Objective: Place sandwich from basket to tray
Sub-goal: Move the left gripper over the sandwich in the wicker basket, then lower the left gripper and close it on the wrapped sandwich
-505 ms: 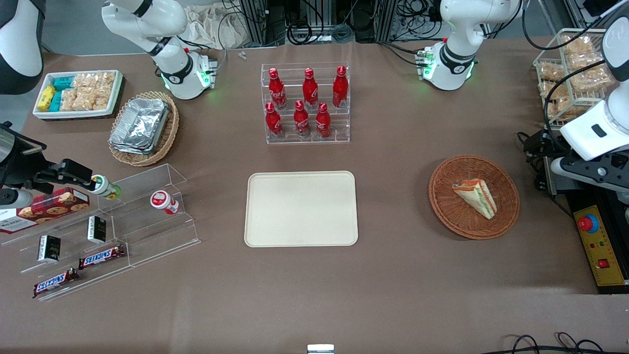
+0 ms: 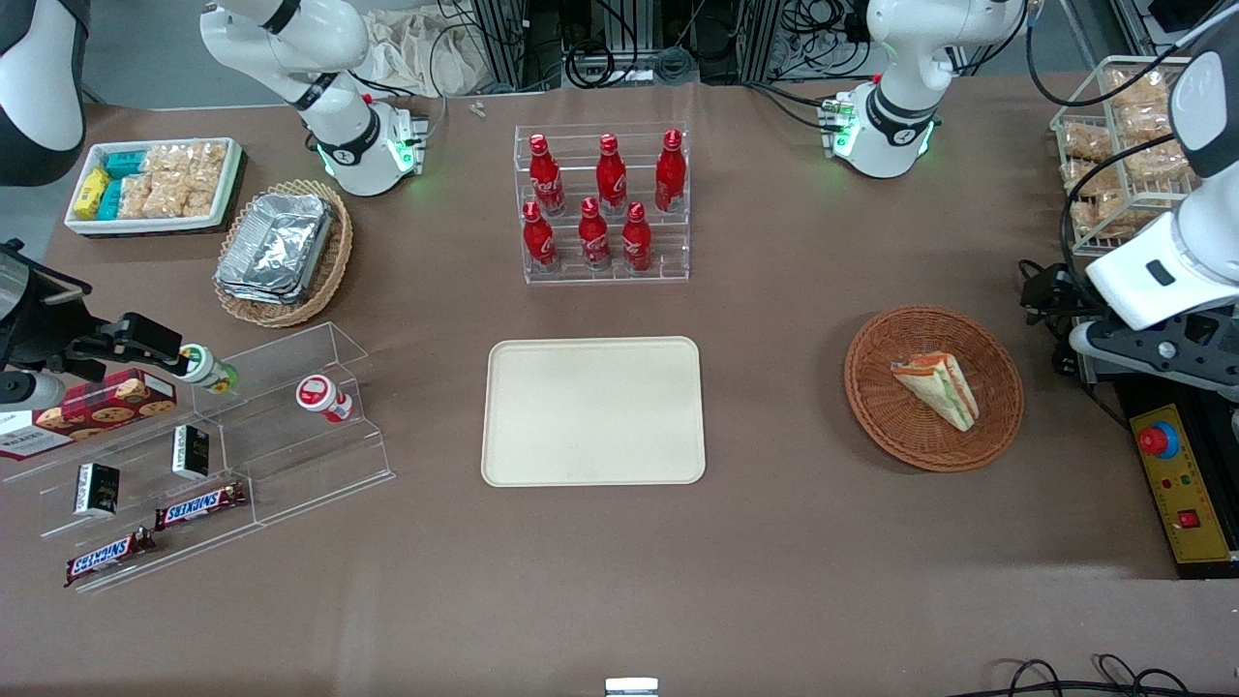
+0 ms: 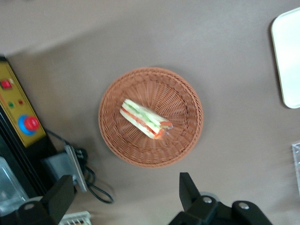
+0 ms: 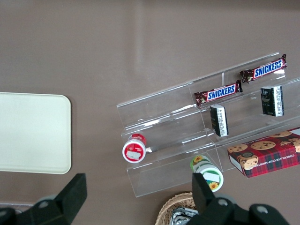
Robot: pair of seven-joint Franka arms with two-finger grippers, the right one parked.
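Note:
The sandwich (image 2: pixel 937 387) (image 3: pixel 143 118), a pale wedge with orange and green layers, lies in the round reddish-brown basket (image 2: pixel 886 421) (image 3: pixel 183 98) toward the working arm's end of the table. The cream tray (image 2: pixel 593 411) (image 3: pixel 288 61) lies flat at the table's middle with nothing on it. My gripper (image 3: pixel 124 194) hovers high over the table just outside the basket's rim, toward the working arm's end. Its two black fingers (image 3: pixel 186 187) stand wide apart and hold nothing.
A yellow emergency-stop box (image 2: pixel 1176 484) (image 3: pixel 18 115), a grey block with a cable (image 3: pixel 70 166) and a wire rack of snack bags (image 2: pixel 1123 145) sit beside the basket. A rack of red bottles (image 2: pixel 605 203) stands farther from the camera than the tray. Acrylic snack shelves (image 2: pixel 194 455) lie toward the parked arm's end.
The left arm has shifted slightly toward the basket. The sandwich, basket and tray have not moved.

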